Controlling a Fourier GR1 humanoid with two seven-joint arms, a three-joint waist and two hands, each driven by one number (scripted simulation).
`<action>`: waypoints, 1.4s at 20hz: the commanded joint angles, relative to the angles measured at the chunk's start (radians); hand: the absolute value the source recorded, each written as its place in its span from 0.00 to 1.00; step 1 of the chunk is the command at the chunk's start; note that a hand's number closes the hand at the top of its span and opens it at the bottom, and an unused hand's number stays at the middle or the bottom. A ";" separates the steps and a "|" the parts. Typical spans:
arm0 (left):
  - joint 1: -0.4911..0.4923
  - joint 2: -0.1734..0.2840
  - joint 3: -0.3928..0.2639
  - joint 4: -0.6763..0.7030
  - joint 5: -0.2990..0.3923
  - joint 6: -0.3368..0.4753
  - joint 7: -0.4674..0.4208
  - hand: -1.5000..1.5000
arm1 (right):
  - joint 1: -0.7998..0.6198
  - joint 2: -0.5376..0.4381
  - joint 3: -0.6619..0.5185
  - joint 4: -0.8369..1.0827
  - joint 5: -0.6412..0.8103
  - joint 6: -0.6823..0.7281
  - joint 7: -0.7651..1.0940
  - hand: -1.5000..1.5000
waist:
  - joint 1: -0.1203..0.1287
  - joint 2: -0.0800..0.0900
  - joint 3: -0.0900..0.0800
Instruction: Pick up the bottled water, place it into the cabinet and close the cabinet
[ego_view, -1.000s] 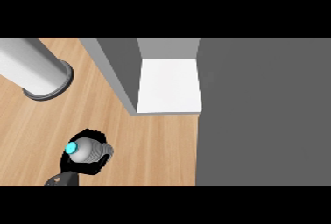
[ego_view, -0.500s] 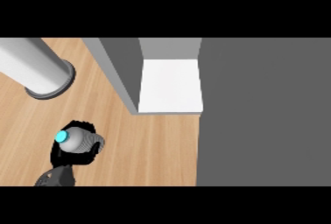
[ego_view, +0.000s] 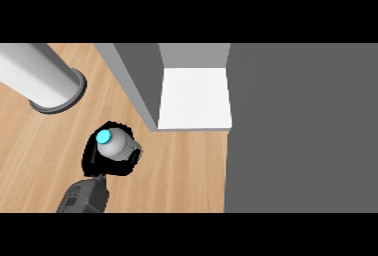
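The bottled water (ego_view: 114, 143) shows from above as a grey-white bottle with a cyan cap. My left hand (ego_view: 96, 160) is shut on it, black fingers curled round its body, above the wooden counter (ego_view: 177, 170). Its forearm comes in from the lower left. The cabinet (ego_view: 303, 125) is a dark grey block filling the right side. It stands open, with its white inner floor (ego_view: 193, 100) up and to the right of the bottle. A grey panel (ego_view: 136, 82) stands along the opening's left side. My right hand shows nowhere.
A large light grey cylinder (ego_view: 44, 80) with a dark ring at its end lies over the upper left of the counter, close to the hand's left side. Bare wood runs between the hand and the cabinet front.
My left hand has carried the bottle up the view and now slightly right, nearer the cabinet opening. The cabinet and the cylinder have stayed put.
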 joint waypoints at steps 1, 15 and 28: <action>-0.016 -0.035 -0.124 -0.136 0.033 0.154 0.110 1.00 | 0.043 -0.006 -0.033 -0.168 -0.115 -0.042 0.061 0.00 | -0.001 -0.002 0.000; -0.268 -0.037 -0.394 -0.121 0.075 0.612 0.218 1.00 | -0.005 -0.022 -0.012 -0.197 -0.147 -0.088 0.103 0.00 | -0.024 0.007 -0.002; -0.549 -0.037 -0.403 0.226 0.119 0.762 0.242 1.00 | -0.038 -0.031 -0.006 -0.149 -0.166 -0.092 0.123 0.00 | -0.025 0.012 -0.001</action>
